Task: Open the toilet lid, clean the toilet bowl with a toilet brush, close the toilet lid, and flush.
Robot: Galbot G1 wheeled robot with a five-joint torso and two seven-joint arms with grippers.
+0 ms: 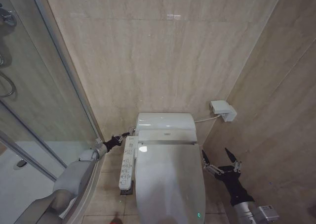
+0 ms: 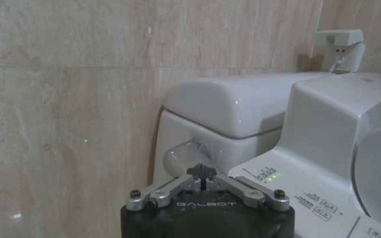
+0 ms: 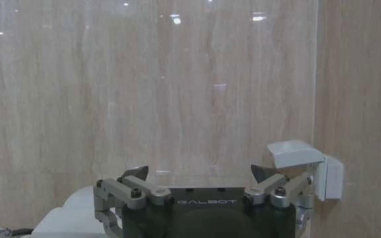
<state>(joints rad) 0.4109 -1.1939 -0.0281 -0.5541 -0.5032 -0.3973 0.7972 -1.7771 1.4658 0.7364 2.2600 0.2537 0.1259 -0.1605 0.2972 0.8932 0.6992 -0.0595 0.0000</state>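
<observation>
Toilet lid (image 1: pixel 170 184) down flat over the toilet bowl (image 1: pixel 139 197), closed, a small green light near its front edge. Behind it the boxy seat unit (image 1: pixel 165 135), then the tank (image 1: pixel 165 121) against the beige tiled back wall (image 1: pixel 163 51). Side control strip (image 1: pixel 127 164) running along the toilet's left edge.

Left tool (image 1: pixel 129 132) up at the toilet's rear left corner, fingers pressed together into a single tip; in the left wrist view (image 2: pixel 202 172) that tip right at the chrome flush handle (image 2: pixel 177 153) on the tank's side, contact impossible to confirm.

Right tool (image 1: pixel 220 159) hanging off the toilet's right edge, near the side wall, fingers spread wide apart with nothing between them (image 3: pixel 204 173). White wall box (image 1: pixel 223 109) with a cable running to the toilet, near the corner.

Glass shower partition (image 1: pixel 34 95) along the left.
</observation>
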